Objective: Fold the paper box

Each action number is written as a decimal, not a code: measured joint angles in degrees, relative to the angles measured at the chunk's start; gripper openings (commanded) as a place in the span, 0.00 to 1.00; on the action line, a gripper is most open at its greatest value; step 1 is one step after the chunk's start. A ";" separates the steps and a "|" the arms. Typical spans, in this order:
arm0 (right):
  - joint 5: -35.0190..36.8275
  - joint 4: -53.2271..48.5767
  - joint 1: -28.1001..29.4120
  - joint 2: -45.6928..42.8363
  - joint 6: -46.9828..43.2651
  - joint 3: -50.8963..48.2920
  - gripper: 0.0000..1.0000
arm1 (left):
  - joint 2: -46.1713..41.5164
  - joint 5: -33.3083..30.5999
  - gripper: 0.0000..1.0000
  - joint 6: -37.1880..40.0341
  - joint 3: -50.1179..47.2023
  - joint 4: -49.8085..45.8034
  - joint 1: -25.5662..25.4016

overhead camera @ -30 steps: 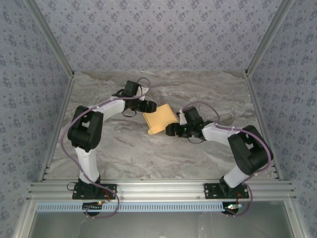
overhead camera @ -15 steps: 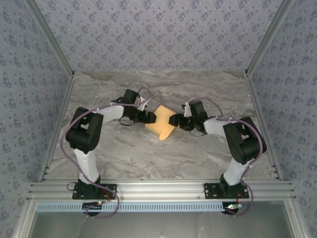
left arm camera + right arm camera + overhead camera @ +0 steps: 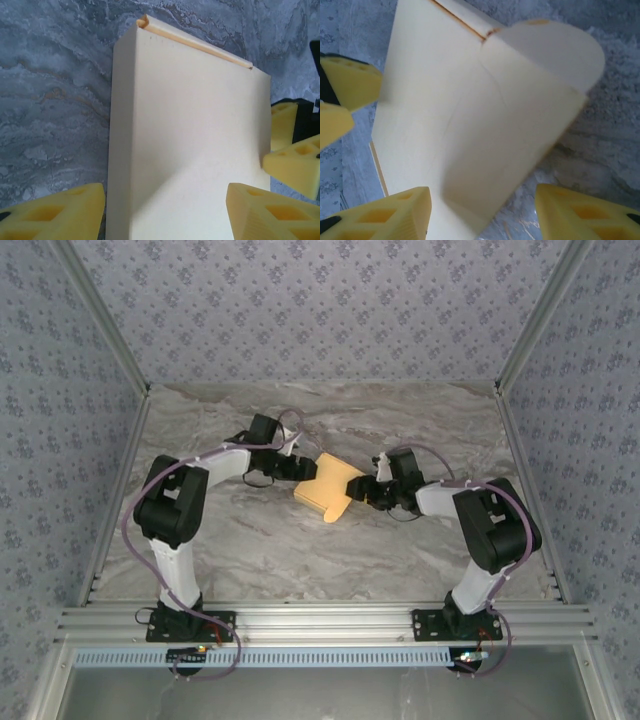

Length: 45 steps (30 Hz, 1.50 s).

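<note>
left end effector (image 3: 300, 472): jaws apart, astride paper box (image 3: 326, 492) | right end effector (image 3: 361, 490): jaws apart at box's right edge | box on worktop (image 3: 300, 560)

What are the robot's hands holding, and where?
Can't tell for sure. The left gripper and right gripper straddle opposite ends of the paper box, neither clearly squeezing.

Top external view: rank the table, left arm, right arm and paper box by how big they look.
1. table: largest by far.
2. left arm and right arm: they look about the same size, so not ranked against each other.
3. paper box: smallest, lying between the two arms' jaws.
</note>
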 measured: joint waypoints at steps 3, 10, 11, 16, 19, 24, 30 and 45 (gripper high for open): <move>-0.61 1.70 0.07 -0.02 0.83 -1.16 0.42 | 0.90 0.00 0.56 -0.33 0.04 0.00 0.00; -2.38 6.64 0.07 -0.02 3.45 -1.73 0.18 | 2.56 0.00 0.42 -1.38 0.04 0.04 0.04; -2.51 7.21 -0.07 -0.02 3.69 -1.73 0.17 | 2.56 0.11 0.40 -1.62 0.04 0.09 0.22; -2.67 8.85 -0.17 -0.46 4.83 -1.70 0.11 | 2.56 1.55 0.35 -4.15 -1.64 3.32 0.98; -2.64 8.92 -0.26 -1.05 5.38 -1.70 0.10 | 2.47 3.15 0.33 -6.32 -3.48 6.88 1.38; -2.64 8.72 -0.55 -2.05 6.10 -1.70 0.08 | 1.60 4.85 0.31 -10.10 -6.97 12.46 1.62; -2.62 8.11 -0.72 -4.74 6.67 -1.70 0.07 | 1.07 6.82 0.30 -13.62 -9.51 16.81 1.62; -2.86 6.71 -0.39 -9.05 6.64 -1.20 0.07 | 1.03 9.01 0.42 -15.67 -10.01 19.12 1.44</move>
